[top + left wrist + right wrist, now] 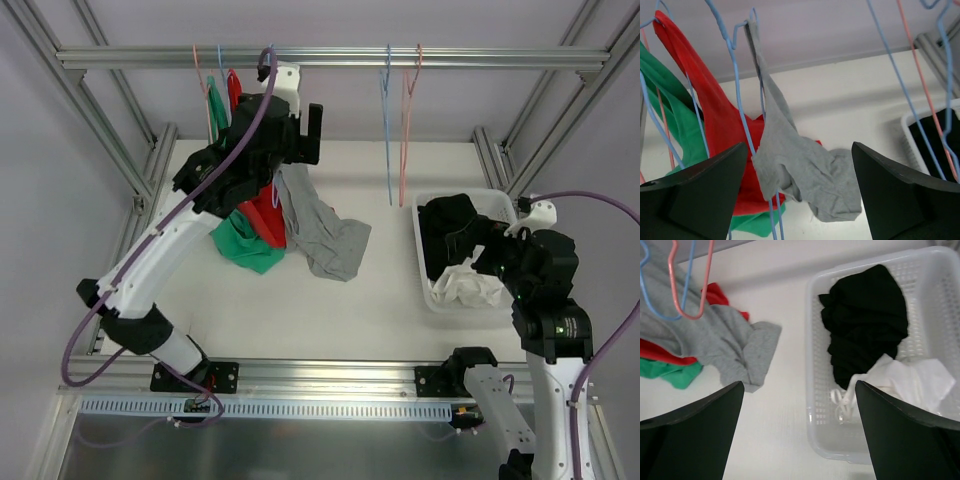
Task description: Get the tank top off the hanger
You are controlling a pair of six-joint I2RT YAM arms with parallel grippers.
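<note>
Three tank tops hang at the upper left of the top view: a green tank top, a red tank top and a grey tank top. I think the grey one is the one to take off. In the left wrist view it sits in the middle of the frame. One thin strap holds it up on a blue hanger, and its bottom part lies on the counter. The left jaws are spread wide on both sides of it and hold nothing. The right jaws are spread wide too, over the basket at the right, with nothing in them.

Some things can go wrong. The red top touches the grey one, so if the left jaws close too far left they may grab red cloth too. The blue wire runs right by the grey cloth, so the jaws may pinch the wire with it. Then the hanger gets pulled and could slip off the rail. If the pull goes straight down, the strap may catch on the hook and stretch
</note>
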